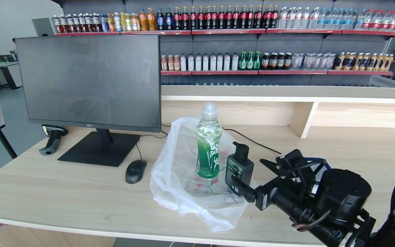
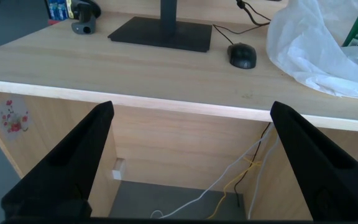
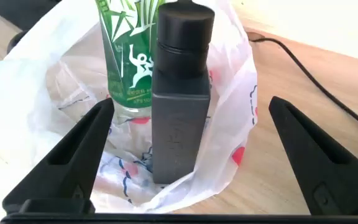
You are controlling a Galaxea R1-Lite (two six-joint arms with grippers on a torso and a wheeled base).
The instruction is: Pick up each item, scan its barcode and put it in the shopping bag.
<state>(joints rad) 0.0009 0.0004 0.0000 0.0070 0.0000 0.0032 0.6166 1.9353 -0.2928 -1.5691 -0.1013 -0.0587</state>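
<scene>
The right gripper (image 1: 248, 172) is spread wide and holds nothing; its two fingers (image 3: 73, 155) stand either side of the dark bottle (image 1: 240, 168) with a clear gap on each side, so nothing is clamped. The dark bottle, a squarish one with a pump top, stands upright on the plastic of the bag (image 1: 177, 171), at the bag's right edge in the head view and within its open mouth in the right wrist view. Just beside it, to its left and a little farther back, the green bottle (image 1: 208, 147) stands upright in the bag too, taller, with a clear cap. The bag is thin, whitish and see-through, with small red and blue print, and lies slumped open near the middle of the table (image 1: 63, 195). The left gripper (image 2: 191, 106) is also wide open and empty, and hangs low in front of the table's front edge, well apart from the bag. On the left half of the table a dark monitor (image 1: 91, 82) stands on a flat black base, with a black mouse (image 1: 135, 171) between the base and the bag. The scanner (image 1: 51, 142) sits at the far left, beside the monitor base. A black cable (image 1: 252, 140) runs over the table behind the bottles. Behind the counter, shelves (image 1: 252, 31) carry rows of drinks
</scene>
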